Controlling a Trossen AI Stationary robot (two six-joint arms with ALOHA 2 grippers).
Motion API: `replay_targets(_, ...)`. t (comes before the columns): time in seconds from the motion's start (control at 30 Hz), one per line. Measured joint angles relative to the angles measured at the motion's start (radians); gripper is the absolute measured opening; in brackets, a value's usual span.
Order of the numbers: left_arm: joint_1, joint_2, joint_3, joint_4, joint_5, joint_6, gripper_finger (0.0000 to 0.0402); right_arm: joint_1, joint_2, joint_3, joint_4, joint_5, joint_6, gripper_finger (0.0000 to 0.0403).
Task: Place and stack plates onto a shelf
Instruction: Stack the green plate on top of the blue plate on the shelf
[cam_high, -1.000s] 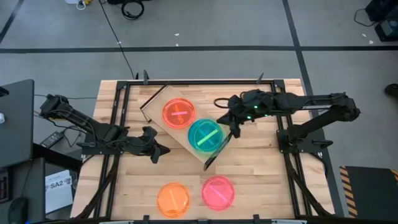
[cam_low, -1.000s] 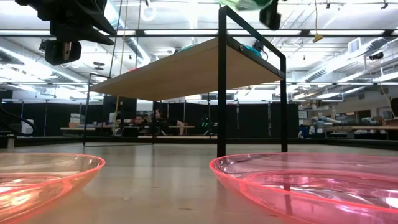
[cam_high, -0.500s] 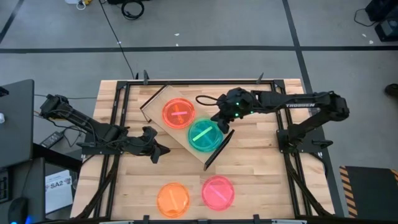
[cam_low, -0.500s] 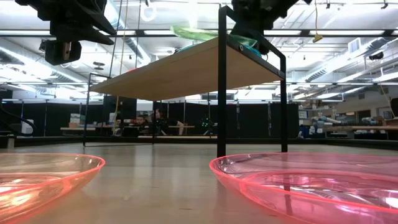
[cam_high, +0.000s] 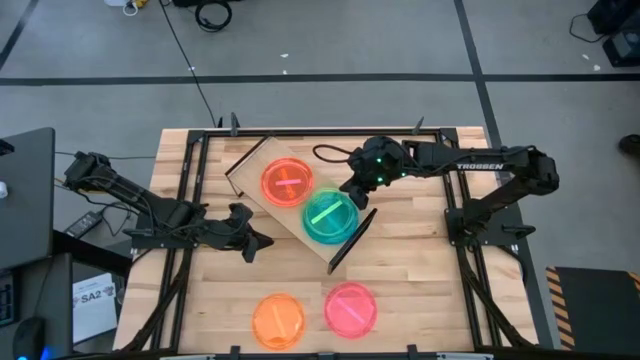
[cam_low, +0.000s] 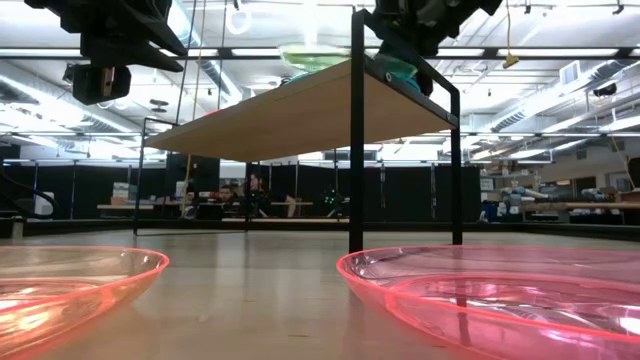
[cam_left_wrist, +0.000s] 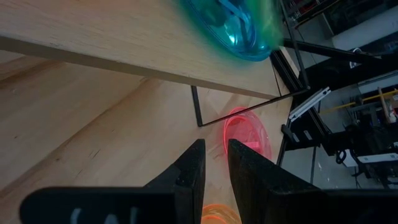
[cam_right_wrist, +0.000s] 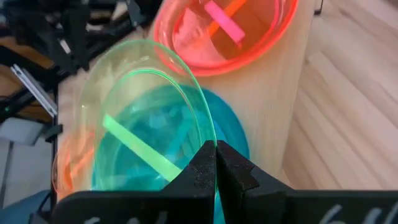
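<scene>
- Near edge, 6 o'clock of the slatted wooden tabletop (cam_high: 420, 260): a translucent orange round plastic plate (cam_high: 278, 320) and a translucent pink round plastic plate (cam_high: 351, 308) lie side by side, not yet shelved.
- At 9 o'clock: the left gripper (cam_high: 262, 241) hangs idle, fingers slightly parted, grasping nothing.
- Centre: the flat light-wood shelf with dark end panels (cam_high: 252, 172) carries a red-orange translucent plate (cam_high: 288, 182) and, beside it, a cyan translucent plate (cam_high: 331, 224).
- At 1 o'clock of the shelf: the right gripper (cam_right_wrist: 215, 163), clenched on the rim of a green translucent plate (cam_right_wrist: 144, 124), holds it tilted over the cyan one; stacking appears roughly half done.
- Beyond: grey floor (cam_high: 330, 40), taped lines, a coiled cable.
</scene>
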Motion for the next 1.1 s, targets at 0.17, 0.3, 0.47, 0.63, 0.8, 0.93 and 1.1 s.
replay_targets(0.17, 0.0, 0.0, 0.0, 0.0, 0.0, 0.0, 0.0075, 0.0, 0.01, 0.0, -0.031, -0.001, 0.0, 0.0011)
replay_targets(0.3, 0.0, 0.0, 0.0, -0.001, 0.0, 0.0, 0.0075, 0.0, 0.016, 0.0, -0.034, 0.003, 0.0, 0.0012)
replay_targets(0.47, 0.0, 0.0, 0.0, -0.002, 0.0, 0.0, 0.0075, -0.003, 0.015, 0.0, -0.031, 0.016, 0.0, 0.0015)
replay_targets(0.63, 0.0, 0.0, 0.0, -0.001, 0.0, 0.0, 0.0075, -0.003, 0.015, 0.0, -0.033, 0.016, 0.0, 0.0017)
replay_targets(0.8, 0.0, 0.0, 0.0, -0.001, 0.0, 0.0, 0.0075, -0.003, 0.015, 0.0, -0.035, 0.016, 0.0, 0.0017)
replay_targets(0.93, 0.0, 0.0, 0.0, -0.001, 0.0, 0.0, 0.0075, -0.003, 0.015, 0.0, -0.035, 0.016, 0.0, 0.0018)
replay_targets(1.1, 0.0, 0.0, 0.0, -0.001, 0.0, 0.0, 0.0075, -0.003, 0.015, 0.0, -0.035, 0.015, 0.0, 0.0018)
